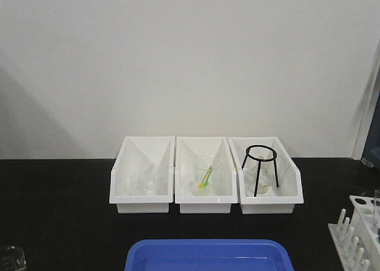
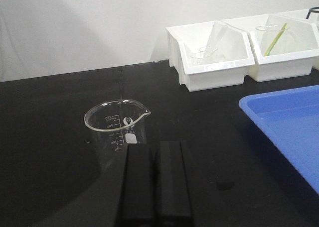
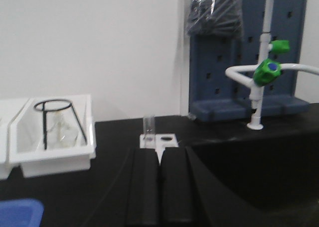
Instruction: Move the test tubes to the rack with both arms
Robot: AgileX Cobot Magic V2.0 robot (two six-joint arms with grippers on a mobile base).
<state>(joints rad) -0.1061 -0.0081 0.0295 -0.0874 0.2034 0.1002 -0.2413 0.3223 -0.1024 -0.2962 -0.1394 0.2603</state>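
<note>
A lab: glass beaker (image 2: 117,130), black bench (image 1: 59,211), green-handled tap (image 3: 266,70).

The white rack (image 1: 356,235) stood on the dark desk (image 1: 59,211), to the right of the blue tray (image 1: 208,256). One clear test tube (image 3: 148,127) stood upright in it.

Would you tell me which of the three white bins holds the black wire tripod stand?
The right-hand bin holds the black tripod stand. The middle bin holds a beaker with a green-yellow stick, and the left bin only clear glassware.
</note>
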